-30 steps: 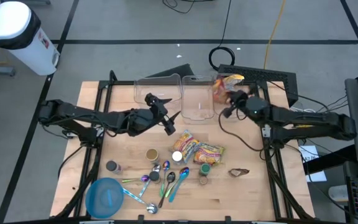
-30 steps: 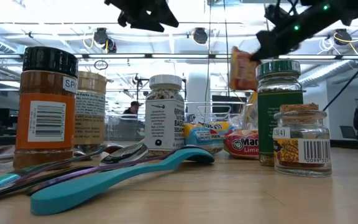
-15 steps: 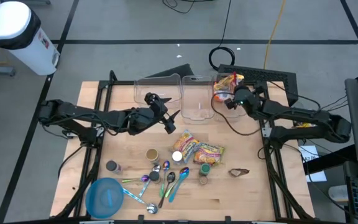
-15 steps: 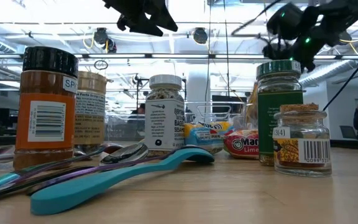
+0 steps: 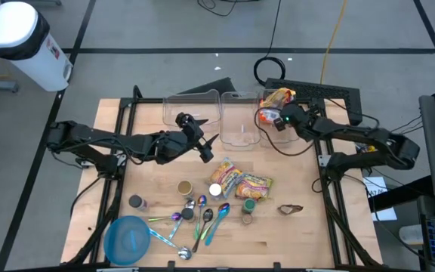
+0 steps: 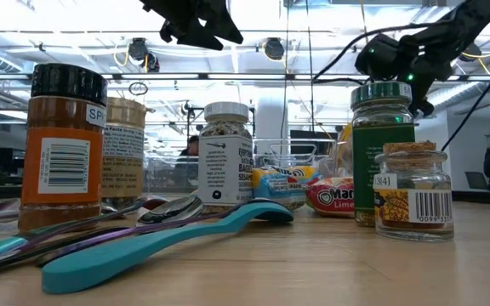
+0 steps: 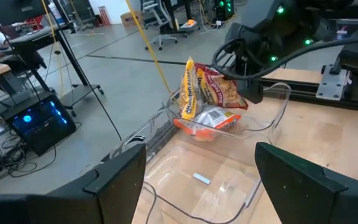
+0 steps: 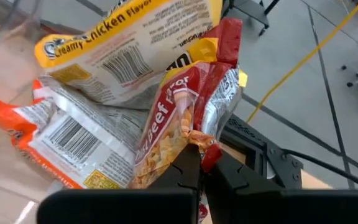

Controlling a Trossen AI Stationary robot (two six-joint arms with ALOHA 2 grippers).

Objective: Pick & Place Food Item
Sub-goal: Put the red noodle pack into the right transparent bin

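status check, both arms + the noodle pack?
Right gripper shut on red noodle pack, over bin with two packs inside. Left gripper open, idle mid-table. Nothing blocking.

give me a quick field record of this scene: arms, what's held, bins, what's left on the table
right end effector: shut on red beef-flavour noodle packet, over the rightmost clear plastic bin
left end effector: open, empty, above table centre
bin contents: yellow chicken-flavour packet, orange packet
middle clear bin: no packets
on wooden table: two noodle packets, spice jars, spoons, blue bowl

Spice jars [image 6: 395, 161] at 3 o'clock in low view hide most of the clear bin. Packet text [image 5: 252, 184] in high view: too small to read.
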